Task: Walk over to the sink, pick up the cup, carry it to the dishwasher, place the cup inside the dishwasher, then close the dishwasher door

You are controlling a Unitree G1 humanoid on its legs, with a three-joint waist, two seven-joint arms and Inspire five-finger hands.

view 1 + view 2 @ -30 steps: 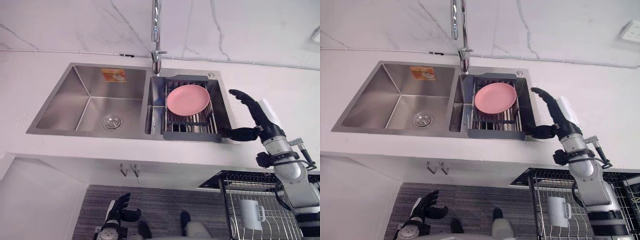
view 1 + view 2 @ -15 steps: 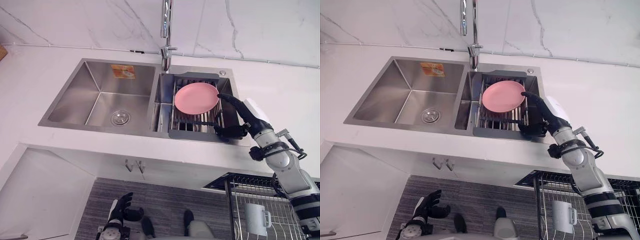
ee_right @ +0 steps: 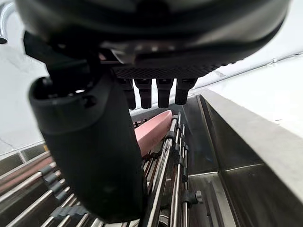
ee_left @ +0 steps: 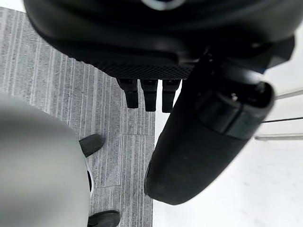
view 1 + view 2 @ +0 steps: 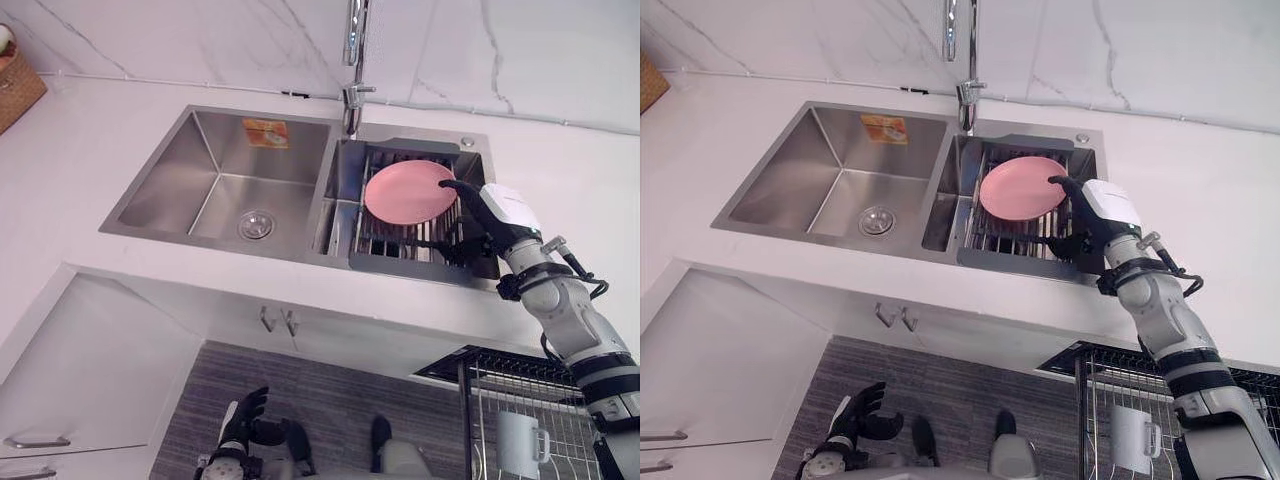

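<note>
A white cup (image 5: 518,443) stands in the wire dishwasher rack (image 5: 1078,400) at the lower right. Neither hand holds it. My right hand (image 5: 1092,222) reaches into the sink's right basin, fingers straight, at the right edge of a pink plate (image 5: 408,191). That plate lies on a dark drain rack (image 5: 400,262). In the right wrist view the plate (image 3: 154,130) shows just past the thumb (image 3: 94,156) and straight fingers. My left hand (image 5: 245,415) hangs open low over the floor.
The steel double sink (image 5: 215,170) is set in a white counter, with a faucet (image 5: 352,60) behind the divider. A woven basket (image 5: 15,80) stands at the far left of the counter. White cabinet fronts (image 5: 90,370) lie below the counter on the left.
My right hand has moved from above the counter right of the sink down into the right basin, up to the pink plate's edge. The camera has shifted. The left hand stays low.
</note>
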